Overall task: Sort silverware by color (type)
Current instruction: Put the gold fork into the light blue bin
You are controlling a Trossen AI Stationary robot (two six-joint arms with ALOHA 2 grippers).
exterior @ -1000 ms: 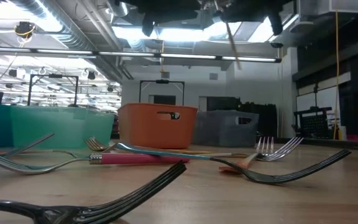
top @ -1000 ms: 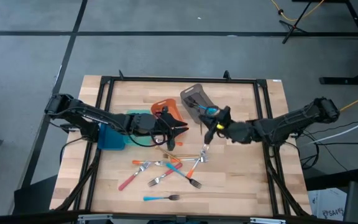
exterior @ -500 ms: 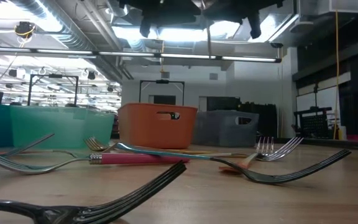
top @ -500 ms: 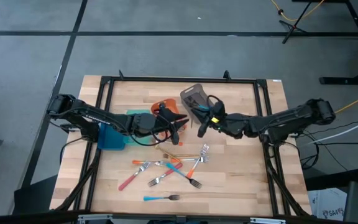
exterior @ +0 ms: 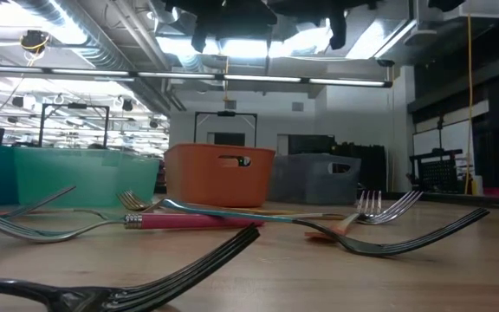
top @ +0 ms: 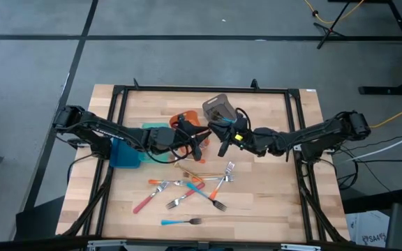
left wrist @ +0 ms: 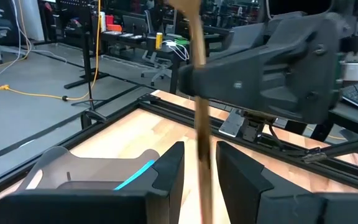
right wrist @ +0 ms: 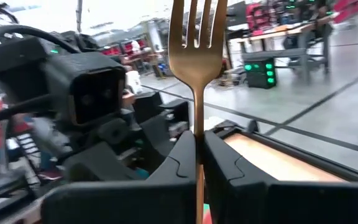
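A gold fork (right wrist: 196, 50) stands upright in the air above the table's middle, tines up, with my right gripper (right wrist: 199, 155) shut on it. From above, the fork (top: 222, 147) shows almost end-on beside the right gripper (top: 222, 139). My left gripper (left wrist: 199, 168) faces it from the table's left. It is open, and its fingers stand on either side of the fork's handle (left wrist: 201, 124), with small gaps showing. More silverware (top: 190, 192), with red, orange and blue handles, lies crossed on the table nearer the front. My right gripper pinches the gold fork's handle (right wrist: 197, 121) between its two fingers, a little below the head. The fingers come level from the table's right and lie across the handle. The fork is lifted clear and upright, its handle reaching down below the fingers.
A teal bin (top: 125, 150), an orange bin (top: 187, 120) and a grey bin (top: 218, 110) stand behind the grippers. A blue-handled fork (top: 181, 222) lies alone near the front edge. A black frame (top: 117, 90) runs round the tabletop.
My right gripper has gone toward the table's left, up to the left gripper, and tipped up a little from nearly level to level. The gold fork, which hung slanted below it, now stands upright between the left fingers. My left gripper has turned a little on the spot.
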